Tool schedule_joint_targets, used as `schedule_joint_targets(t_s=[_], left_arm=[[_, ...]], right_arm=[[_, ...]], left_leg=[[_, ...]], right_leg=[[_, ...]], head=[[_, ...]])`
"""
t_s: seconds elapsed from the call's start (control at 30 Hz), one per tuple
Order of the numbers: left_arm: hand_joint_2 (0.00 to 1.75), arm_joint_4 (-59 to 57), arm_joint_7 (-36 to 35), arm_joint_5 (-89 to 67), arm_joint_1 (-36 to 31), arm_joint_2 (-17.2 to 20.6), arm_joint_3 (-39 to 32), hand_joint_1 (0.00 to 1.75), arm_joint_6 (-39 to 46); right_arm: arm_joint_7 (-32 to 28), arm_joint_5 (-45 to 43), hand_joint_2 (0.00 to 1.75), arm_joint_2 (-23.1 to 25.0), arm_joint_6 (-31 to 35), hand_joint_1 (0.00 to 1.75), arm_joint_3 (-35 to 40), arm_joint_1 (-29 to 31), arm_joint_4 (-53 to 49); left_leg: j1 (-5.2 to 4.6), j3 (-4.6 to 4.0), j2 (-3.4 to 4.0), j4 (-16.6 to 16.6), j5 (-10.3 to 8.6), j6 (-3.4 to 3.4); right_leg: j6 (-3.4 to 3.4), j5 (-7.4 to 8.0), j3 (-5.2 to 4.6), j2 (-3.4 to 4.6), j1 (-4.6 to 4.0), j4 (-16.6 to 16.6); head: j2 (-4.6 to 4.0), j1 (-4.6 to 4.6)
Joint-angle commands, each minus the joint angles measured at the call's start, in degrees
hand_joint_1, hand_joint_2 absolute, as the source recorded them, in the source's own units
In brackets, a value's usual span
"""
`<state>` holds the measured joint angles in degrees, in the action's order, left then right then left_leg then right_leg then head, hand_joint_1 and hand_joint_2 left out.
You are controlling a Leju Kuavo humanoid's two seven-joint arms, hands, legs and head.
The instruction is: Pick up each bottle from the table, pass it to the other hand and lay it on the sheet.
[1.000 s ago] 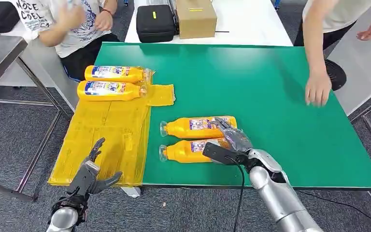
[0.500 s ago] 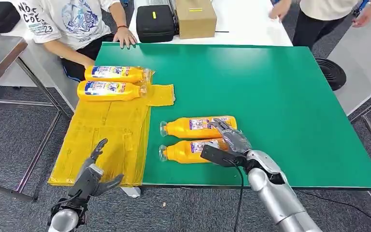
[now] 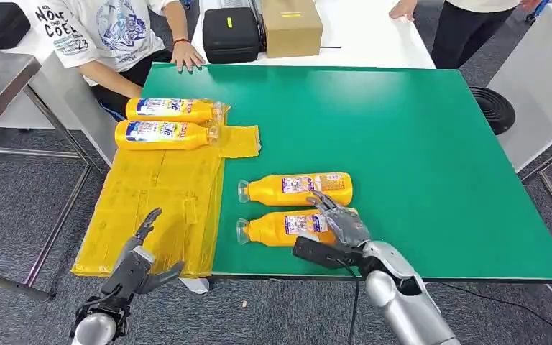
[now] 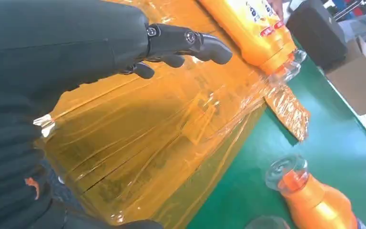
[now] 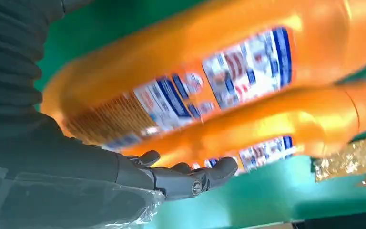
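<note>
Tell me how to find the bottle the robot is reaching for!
On the green table two orange bottles lie side by side, off the yellow sheet. It is the nearer bottle, closest to the table's front edge, the one under the right hand.

Two bottles (image 3: 165, 122) block the sheet's (image 3: 151, 208) far end; its near stretch lies bare just ahead of the left hand (image 3: 140, 262). Beyond the right hand (image 3: 338, 223), open green surface (image 3: 417, 144) runs wide.
</note>
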<state>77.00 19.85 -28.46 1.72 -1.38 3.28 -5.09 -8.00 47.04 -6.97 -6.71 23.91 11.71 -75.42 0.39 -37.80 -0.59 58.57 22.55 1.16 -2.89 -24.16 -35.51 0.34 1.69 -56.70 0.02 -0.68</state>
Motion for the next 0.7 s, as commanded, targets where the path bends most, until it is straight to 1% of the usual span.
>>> schedule_joint_targets(t_s=[0.03, 0.1, 0.13, 0.17, 0.2, 0.37, 0.43, 0.47, 0.53, 0.57, 0.6, 0.63, 0.7], left_arm=[[1.75, -2.18, 0.36, 0.92, 0.2, 1.61, 0.26, 0.0, -0.83], [1.75, -2.16, 0.34, 1.23, 0.36, 1.59, 0.15, 0.0, -0.89], [1.75, -2.08, 0.34, 1.32, 0.59, 1.6, 0.23, 0.0, -0.91], [1.75, -2.18, 0.23, 1.64, 0.74, 1.48, 0.13, 0.0, -0.96], [1.75, -2.33, 0.23, 1.69, 0.88, 1.49, 0.28, 0.0, -0.95], [1.75, -2.87, 0.13, 2.1, 0.87, 1.61, 0.23, 0.0, -0.92], [1.75, -3.46, 0.05, 2.37, 0.53, 1.79, 0.26, 0.0, -0.87], [1.75, -3.68, 0.02, 2.46, 0.38, 1.87, 0.25, 0.0, -0.87], [1.75, -4.0, 0.0, 2.52, 0.31, 1.94, 0.28, 0.0, -0.85], [1.75, -4.33, 0.0, 2.6, 0.2, 2.0, 0.42, 0.0, -0.82], [1.75, -4.41, -0.01, 2.62, 0.19, 2.01, 0.44, 0.0, -0.8], [1.75, -4.42, -0.01, 2.62, 0.19, 2.0, 0.46, 0.0, -0.81], [1.75, -4.59, -0.01, 2.64, 0.0, 2.05, 0.58, 0.0, -0.81]], right_arm=[[0.06, -1.35, 1.75, -2.14, -0.69, 0.0, -1.98, -2.88, -1.0], [0.06, -1.62, 1.75, -2.16, -1.02, 0.0, -2.31, -2.26, -0.25], [0.13, -1.7, 1.75, -2.11, -1.16, 0.0, -2.52, -1.7, 0.52], [0.17, -1.91, 1.75, -2.05, -1.37, 0.0, -2.79, -1.22, 1.25], [0.15, -1.96, 1.75, -2.15, -1.4, 0.0, -3.0, -0.61, 2.1], [-0.27, -2.48, 1.75, -2.51, -2.1, 0.0, -3.45, 1.1, 3.63], [-0.76, -2.94, 1.75, -2.57, -2.65, 0.0, -3.23, 2.09, 4.75], [-0.91, -3.2, 1.75, -2.59, -2.83, 0.0, -3.24, 2.51, 4.9], [-0.82, -3.19, 1.75, -2.52, -2.8, 0.0, -3.26, 3.01, 5.24], [-1.01, -3.38, 1.75, -2.37, -2.95, 0.0, -3.0, 3.75, 5.92], [-1.04, -3.44, 1.75, -2.35, -2.99, 0.0, -2.97, 3.92, 6.01], [-1.04, -3.44, 1.75, -2.35, -2.98, 0.0, -3.0, 4.05, 5.98], [-1.17, -3.48, 1.75, -2.48, -3.35, 0.0, -2.74, 4.5, 6.36]], left_leg=[[0.07, 0.38, -0.02, -0.04, 0.15, -0.04], [0.04, 0.2, 0.03, -0.03, 0.08, -0.03], [0.06, 0.32, 0.04, -0.03, 0.14, -0.04], [0.02, 0.17, 0.02, -0.04, 0.06, -0.03], [0.07, 0.34, 0.04, -0.03, 0.14, -0.05], [0.01, 0.15, 0.06, -0.03, 0.04, -0.02], [0.01, 0.17, 0.08, -0.05, 0.04, -0.02], [0.04, 0.34, 0.1, -0.05, 0.11, -0.04], [0.01, 0.15, 0.07, -0.04, 0.04, -0.02], [0.06, 0.32, 0.11, -0.04, 0.11, -0.04], [0.02, 0.25, 0.11, -0.05, 0.07, -0.03], [0.05, 0.37, 0.14, -0.05, 0.13, -0.04], [0.01, 0.2, 0.1, -0.05, 0.06, -0.02]], right_leg=[[0.2, -0.15, 0.44, -0.11, -0.11, 0.1], [0.12, -0.06, 0.22, -0.03, -0.06, 0.06], [0.18, -0.11, 0.36, -0.03, -0.1, 0.08], [0.11, -0.05, 0.19, -0.04, -0.05, 0.06], [0.18, -0.11, 0.38, -0.04, -0.11, 0.09], [0.09, -0.02, 0.16, 0.02, -0.02, 0.05], [0.1, -0.01, 0.19, 0.03, -0.03, 0.07], [0.17, -0.06, 0.36, 0.04, -0.08, 0.1], [0.09, -0.01, 0.17, 0.03, -0.03, 0.06], [0.17, -0.06, 0.35, 0.04, -0.1, 0.1], [0.13, -0.03, 0.26, 0.05, -0.05, 0.08], [0.18, -0.07, 0.38, 0.07, -0.09, 0.1], [0.11, -0.02, 0.2, 0.05, -0.04, 0.07]], head=[[0.0, 0.0], [-0.02, 0.02], [0.0, 0.0], [0.0, 0.0], [0.0, 0.0], [0.0, 0.0], [0.0, 0.02], [0.0, 0.0], [0.0, 0.0], [0.0, 0.02], [0.0, 0.0], [0.0, 0.0], [0.0, 0.0]])
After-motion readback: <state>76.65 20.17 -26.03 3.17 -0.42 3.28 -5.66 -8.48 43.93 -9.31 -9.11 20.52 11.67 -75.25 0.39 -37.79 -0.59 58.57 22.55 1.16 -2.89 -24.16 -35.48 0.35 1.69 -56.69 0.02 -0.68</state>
